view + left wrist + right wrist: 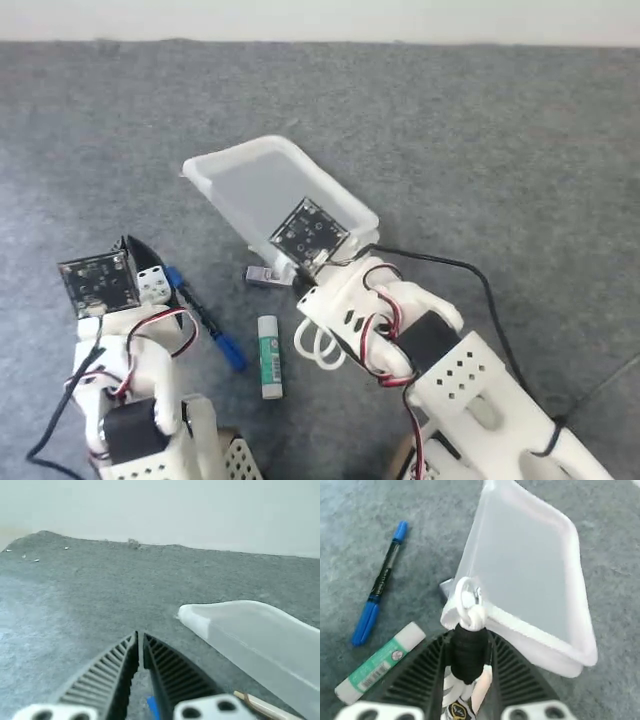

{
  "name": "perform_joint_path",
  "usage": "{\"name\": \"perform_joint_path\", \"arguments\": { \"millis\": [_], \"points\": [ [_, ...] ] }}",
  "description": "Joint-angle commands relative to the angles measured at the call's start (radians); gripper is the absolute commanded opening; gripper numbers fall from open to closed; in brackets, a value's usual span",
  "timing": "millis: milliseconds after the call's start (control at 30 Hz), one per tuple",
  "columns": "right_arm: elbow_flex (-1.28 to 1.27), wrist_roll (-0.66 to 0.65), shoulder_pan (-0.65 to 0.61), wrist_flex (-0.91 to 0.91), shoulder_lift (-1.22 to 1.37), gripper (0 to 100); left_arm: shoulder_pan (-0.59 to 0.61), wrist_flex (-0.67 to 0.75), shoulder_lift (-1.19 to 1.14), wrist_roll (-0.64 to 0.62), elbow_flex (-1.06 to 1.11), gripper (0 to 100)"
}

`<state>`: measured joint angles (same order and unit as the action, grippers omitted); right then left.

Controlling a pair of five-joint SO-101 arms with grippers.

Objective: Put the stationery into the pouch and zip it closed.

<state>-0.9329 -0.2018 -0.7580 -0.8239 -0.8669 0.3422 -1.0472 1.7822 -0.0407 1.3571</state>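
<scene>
Clamped on a black-banded white cable, the right gripper holds it at the translucent pouch's mouth mid-table: loading seems underway, needing a push inside, while the left gripper, closed and empty, hangs over the blue pen

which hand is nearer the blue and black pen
Left. The left hand sits beside the blue and black pen; the right hand is farther off, at the translucent white pouch.
</scene>
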Motion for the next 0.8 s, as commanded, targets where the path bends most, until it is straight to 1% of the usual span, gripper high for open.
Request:
{"name": "perform_joint_path", "arguments": {
  "millis": [0, 67, 100, 167, 433, 567, 633, 767],
  "points": [
    [0.003, 0.054, 0.033, 0.056, -0.054, 0.6, -0.086, -0.051, -0.009, -0.014, -0.024, 9],
    [0.003, 0.063, 0.035, 0.056, -0.054, 0.6, -0.115, -0.055, -0.009, -0.017, -0.018, 14],
    [0.003, 0.063, 0.036, 0.056, -0.054, 0.6, -0.123, -0.061, -0.009, -0.034, -0.018, 16],
    [0.005, 0.064, 0.039, 0.059, -0.054, 0.6, -0.129, -0.068, -0.009, -0.058, -0.018, 17],
    [0.002, 0.061, 0.036, 0.096, -0.053, 0.6, -0.129, -0.068, -0.009, -0.063, -0.001, 17],
    [0.002, 0.061, 0.038, 0.113, -0.045, 0.6, -0.132, -0.069, -0.009, -0.064, 0.008, 23],
    [0.002, 0.061, 0.038, 0.113, -0.045, 0.6, -0.135, -0.091, -0.009, -0.092, 0.005, 26],
    [0.002, 0.060, 0.036, 0.114, -0.047, 0.6, -0.215, -0.095, -0.009, -0.104, 0.004, 27]
  ]
}}
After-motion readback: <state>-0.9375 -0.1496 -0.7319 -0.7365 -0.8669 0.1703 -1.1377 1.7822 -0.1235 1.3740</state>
